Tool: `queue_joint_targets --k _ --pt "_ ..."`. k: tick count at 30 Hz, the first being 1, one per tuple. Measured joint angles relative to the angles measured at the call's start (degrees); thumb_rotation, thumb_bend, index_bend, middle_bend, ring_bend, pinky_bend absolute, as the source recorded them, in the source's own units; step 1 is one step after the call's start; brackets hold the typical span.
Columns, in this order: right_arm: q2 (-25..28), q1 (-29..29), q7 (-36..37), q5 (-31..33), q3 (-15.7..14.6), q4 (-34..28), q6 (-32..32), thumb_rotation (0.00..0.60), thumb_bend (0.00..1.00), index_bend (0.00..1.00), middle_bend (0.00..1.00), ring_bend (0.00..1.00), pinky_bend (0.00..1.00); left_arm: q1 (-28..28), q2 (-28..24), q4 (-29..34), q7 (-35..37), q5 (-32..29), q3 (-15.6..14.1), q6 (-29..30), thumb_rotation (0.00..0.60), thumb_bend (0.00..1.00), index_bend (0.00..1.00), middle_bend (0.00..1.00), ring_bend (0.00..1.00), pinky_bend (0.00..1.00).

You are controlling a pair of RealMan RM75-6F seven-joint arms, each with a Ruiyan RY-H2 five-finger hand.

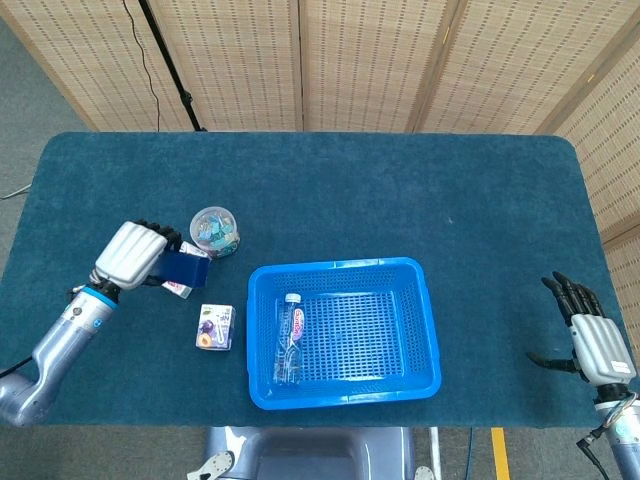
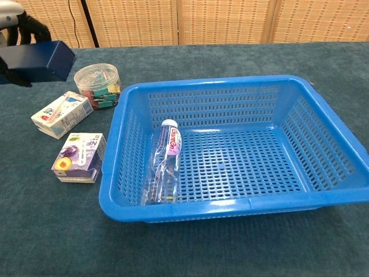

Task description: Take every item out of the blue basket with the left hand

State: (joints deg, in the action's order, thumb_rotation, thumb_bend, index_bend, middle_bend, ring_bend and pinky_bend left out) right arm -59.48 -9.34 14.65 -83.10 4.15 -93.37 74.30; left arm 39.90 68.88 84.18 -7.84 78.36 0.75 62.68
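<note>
The blue basket (image 1: pixel 430 330) (image 2: pixel 323 133) sits at the front middle of the table. A clear water bottle (image 1: pixel 288 340) (image 2: pixel 164 170) lies inside it along its left wall. My left hand (image 1: pixel 132 252) (image 2: pixel 14 17) grips a dark blue box (image 1: pixel 184 268) (image 2: pixel 39 60), held above the table left of the basket, over a white carton (image 2: pixel 61 115). My right hand (image 1: pixel 590 338) hangs off the table's right front corner with fingers spread and nothing in it; the chest view does not show it.
Left of the basket stand a round clear tub of coloured clips (image 1: pixel 214 231) (image 2: pixel 98 85), the white carton and a small purple-printed carton (image 1: pixel 215 327) (image 2: pixel 79 157). A dark stand pole (image 1: pixel 165 60) rises behind the table, before wicker screens.
</note>
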Motion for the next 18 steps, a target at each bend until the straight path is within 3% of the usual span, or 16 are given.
queue_joint_targets --k 3,4,7,14,18 --pt "-0.1 -0.3 -0.2 -0.1 -0.1 -0.1 -0.3 0.600 0.00 0.00 0.00 0.00 0.00 -0.6 0.9 -0.6 0.8 0.0 -0.6 -1.2 0.600 0.28 0.11 0.07 0.08 0.22" --pt "-0.1 -0.3 -0.2 -0.1 -0.1 -0.1 -0.3 0.600 0.00 0.00 0.00 0.00 0.00 -0.7 0.8 -0.2 1.1 -0.1 -0.6 -1.6 0.600 0.25 0.03 0.01 0.02 0.16" --pt "0.0 -0.4 0.0 0.1 -0.1 0.0 -0.4 0.600 0.00 0.00 0.00 0.00 0.00 -0.8 0.2 1.3 2.7 0.4 -0.1 -1.7 0.600 0.16 0.00 0.00 0.00 0.09" --pt "0.2 -0.2 0.7 0.7 0.1 0.2 -0.1 0.600 0.00 0.00 0.00 0.00 0.00 -0.7 -1.7 4.7 7.8 7.2 1.0 1.4 0.600 0.11 0.00 0.00 0.00 0.08" --pt "0.4 -0.1 1.0 0.9 0.2 0.3 0.0 0.600 0.00 0.00 0.00 0.00 0.00 0.6 -2.5 8.6 8.2 13.8 1.6 3.1 0.600 0.02 0.00 0.00 0.00 0.08"
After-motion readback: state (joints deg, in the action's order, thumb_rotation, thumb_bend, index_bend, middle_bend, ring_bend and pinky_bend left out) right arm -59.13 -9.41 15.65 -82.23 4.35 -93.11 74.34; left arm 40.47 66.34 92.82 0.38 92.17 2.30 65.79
